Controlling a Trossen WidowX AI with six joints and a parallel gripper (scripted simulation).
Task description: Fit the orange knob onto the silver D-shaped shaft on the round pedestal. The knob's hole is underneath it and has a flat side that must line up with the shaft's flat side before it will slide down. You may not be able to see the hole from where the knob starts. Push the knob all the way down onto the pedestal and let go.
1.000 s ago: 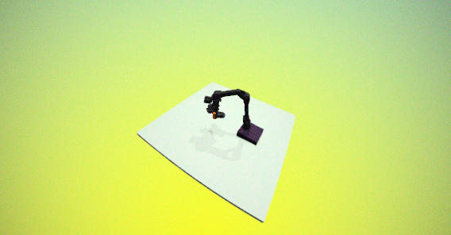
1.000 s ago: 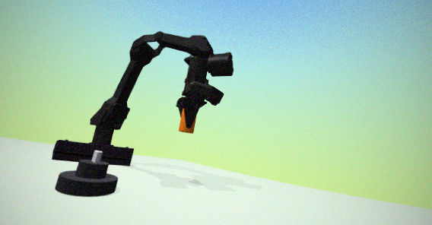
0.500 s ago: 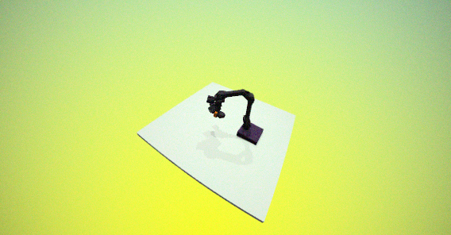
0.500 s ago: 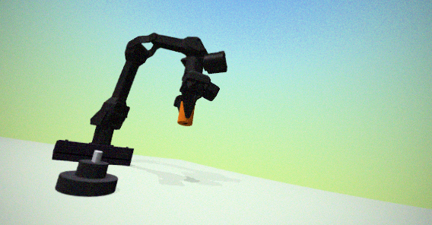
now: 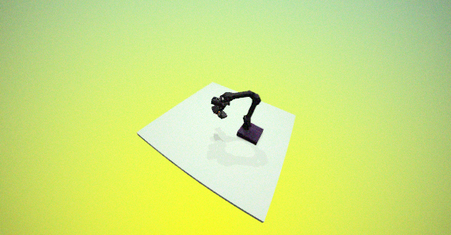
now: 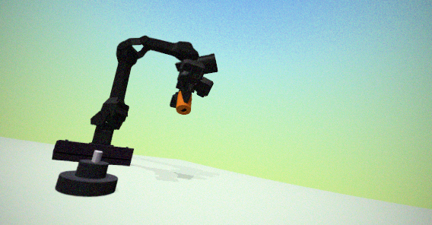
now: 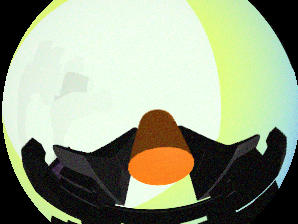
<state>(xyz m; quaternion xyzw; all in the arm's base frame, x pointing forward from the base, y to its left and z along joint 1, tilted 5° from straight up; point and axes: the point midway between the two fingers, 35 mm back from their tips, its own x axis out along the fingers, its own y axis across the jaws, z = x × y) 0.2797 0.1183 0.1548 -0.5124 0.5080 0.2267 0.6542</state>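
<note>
High above the white table point(image 5: 190, 140) point(image 6: 266, 198) point(image 7: 115, 65), the black parallel-jaw gripper point(image 5: 219, 112) point(image 6: 184, 96) point(image 7: 160, 155) gripped the tapered orange knob point(image 6: 183, 105) point(image 7: 161, 166), hole showing, apparently mid-transfer, flat alignment over the silver D-shaped shaft point(image 6: 97, 156) needed next.

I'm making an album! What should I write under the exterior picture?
Robot gripper holds the orange knob in the air, its dark hole showing, away from the silver shaft.

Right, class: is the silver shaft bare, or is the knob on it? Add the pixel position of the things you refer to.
Bare: the shaft point(image 6: 97, 156) stands uncovered, while the orange knob point(image 6: 183, 105) point(image 7: 161, 166) hangs in the gripper point(image 6: 184, 97) point(image 7: 160, 150).
</note>
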